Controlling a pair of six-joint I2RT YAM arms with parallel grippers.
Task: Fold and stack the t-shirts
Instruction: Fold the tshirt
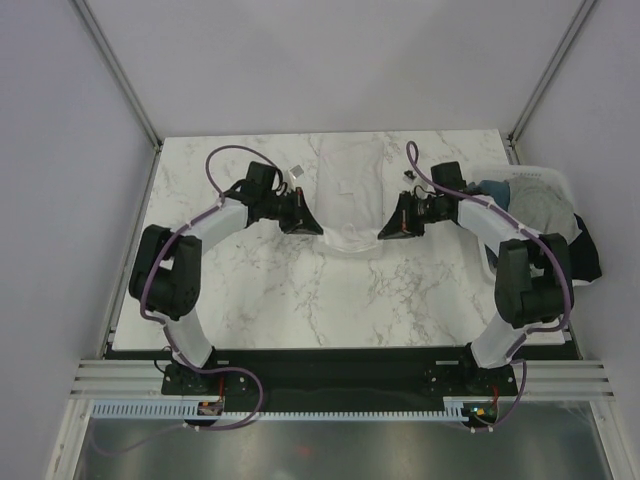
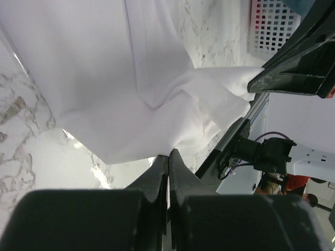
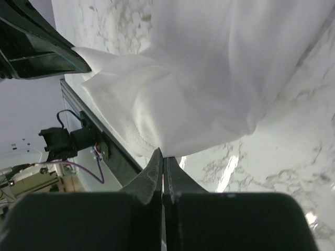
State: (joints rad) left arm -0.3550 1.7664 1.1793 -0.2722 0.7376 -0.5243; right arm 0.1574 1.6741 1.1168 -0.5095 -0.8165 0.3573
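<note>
White t-shirt (image 1: 350, 190): thin, limp, light | left gripper (image 1: 315, 229), right gripper (image 1: 383, 233): each pinched shut, apparently on a near hem corner | best grip: hem corners; cloth sags between.

Bright even light; blurry close-up left tool (image 2: 168, 152).

Marble table (image 1: 300, 290): white shirt (image 1: 350, 185) lies at centre-far, its near hem bunched; bin (image 1: 535, 171) sits at right edge.
</note>
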